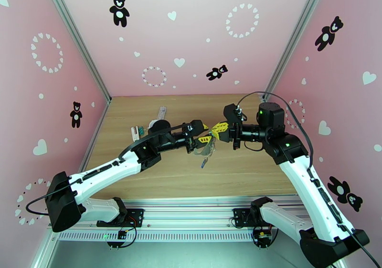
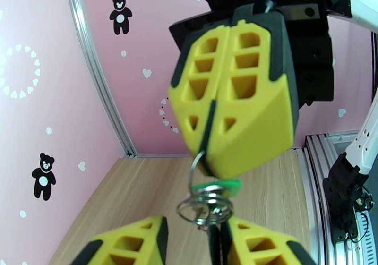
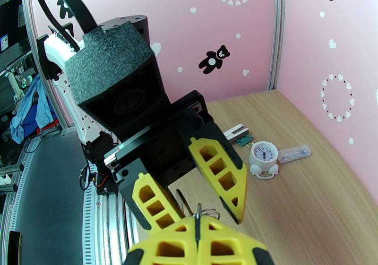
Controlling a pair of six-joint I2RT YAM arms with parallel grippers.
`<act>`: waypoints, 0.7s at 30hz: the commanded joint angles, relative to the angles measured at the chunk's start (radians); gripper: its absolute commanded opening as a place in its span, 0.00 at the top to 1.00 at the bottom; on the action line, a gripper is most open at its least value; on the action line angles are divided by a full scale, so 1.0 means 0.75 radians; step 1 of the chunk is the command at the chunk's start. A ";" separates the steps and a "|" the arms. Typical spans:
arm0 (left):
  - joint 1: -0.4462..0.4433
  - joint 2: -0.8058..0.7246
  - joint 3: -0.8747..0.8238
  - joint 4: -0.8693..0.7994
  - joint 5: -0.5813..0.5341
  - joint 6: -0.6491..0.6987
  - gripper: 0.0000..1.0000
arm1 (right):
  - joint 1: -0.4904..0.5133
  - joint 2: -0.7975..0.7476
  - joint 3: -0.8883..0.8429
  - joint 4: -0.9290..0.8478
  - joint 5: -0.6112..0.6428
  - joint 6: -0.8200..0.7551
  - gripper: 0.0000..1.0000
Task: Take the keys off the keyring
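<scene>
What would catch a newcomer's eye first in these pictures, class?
Two yellow-fingered grippers meet mid-air over the wooden table: the right gripper is shut on the keyring, with the left gripper open facing it. A green key dangles between them, and a small white clock stands on the table.

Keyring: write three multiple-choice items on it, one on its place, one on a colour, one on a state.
1. Where is the keyring?
A lying on the table
B in the air between the left gripper and the right gripper
C hooked on the wall

2. What colour is the key head under the right fingers?
A green
B red
C orange

3. How do the right fingers stand?
A wide apart
B shut on nothing
C shut on the keyring's dark loop

Answers:
1 B, it hangs from the right fingers, with the left fingers either side of its rings.
2 A, a bright green tab shows by the rings.
3 C, the loop runs into their closed seam.
</scene>
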State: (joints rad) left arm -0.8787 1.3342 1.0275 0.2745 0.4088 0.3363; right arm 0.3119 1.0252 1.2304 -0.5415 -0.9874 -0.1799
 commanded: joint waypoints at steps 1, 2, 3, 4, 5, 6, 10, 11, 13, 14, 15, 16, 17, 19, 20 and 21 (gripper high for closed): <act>-0.002 0.021 0.039 0.036 0.019 -0.018 0.61 | -0.007 -0.012 0.021 0.057 -0.021 0.017 1.00; -0.003 0.024 0.039 0.050 0.021 -0.027 0.59 | -0.006 -0.014 0.019 0.059 -0.019 0.017 1.00; -0.004 0.027 0.039 0.057 0.029 -0.030 0.56 | -0.006 -0.015 0.016 0.062 -0.017 0.018 1.00; -0.004 0.028 0.039 0.061 0.030 -0.033 0.56 | -0.005 -0.013 0.014 0.068 -0.017 0.021 1.00; -0.006 0.031 0.039 0.066 0.023 -0.035 0.56 | -0.006 -0.016 0.012 0.071 -0.017 0.021 1.00; -0.007 0.032 0.037 0.076 0.009 -0.037 0.56 | -0.006 -0.018 0.009 0.070 -0.014 0.023 1.00; -0.010 0.042 0.013 0.141 -0.039 -0.064 0.56 | -0.006 -0.020 0.005 0.077 -0.004 0.023 1.00; -0.010 0.043 0.003 0.166 -0.053 -0.076 0.56 | -0.007 -0.019 0.002 0.076 -0.003 0.023 1.00; -0.013 0.042 -0.014 0.202 -0.059 -0.084 0.56 | -0.007 -0.023 0.000 0.074 0.002 0.019 1.00; -0.014 0.043 -0.020 0.214 -0.069 -0.088 0.56 | -0.006 -0.025 -0.001 0.073 0.004 0.019 1.00; -0.014 0.041 -0.025 0.220 -0.072 -0.086 0.57 | -0.006 -0.026 -0.003 0.076 0.007 0.019 1.00; -0.017 0.042 -0.028 0.222 -0.079 -0.083 0.58 | -0.006 -0.027 -0.004 0.075 0.009 0.019 1.00; -0.016 0.042 -0.032 0.226 -0.082 -0.084 0.59 | -0.007 -0.027 -0.003 0.076 0.013 0.017 1.00; -0.017 0.040 -0.037 0.226 -0.084 -0.085 0.61 | -0.006 -0.029 -0.002 0.074 0.016 0.017 1.00; -0.017 0.038 -0.041 0.227 -0.085 -0.088 0.61 | -0.007 -0.030 -0.003 0.075 0.016 0.017 1.00; -0.017 0.037 -0.045 0.227 -0.083 -0.087 0.62 | -0.007 -0.030 -0.004 0.074 0.018 0.017 1.00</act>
State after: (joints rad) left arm -0.8871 1.3582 1.0096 0.4114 0.3771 0.2840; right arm 0.3119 1.0218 1.2297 -0.5117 -0.9737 -0.1715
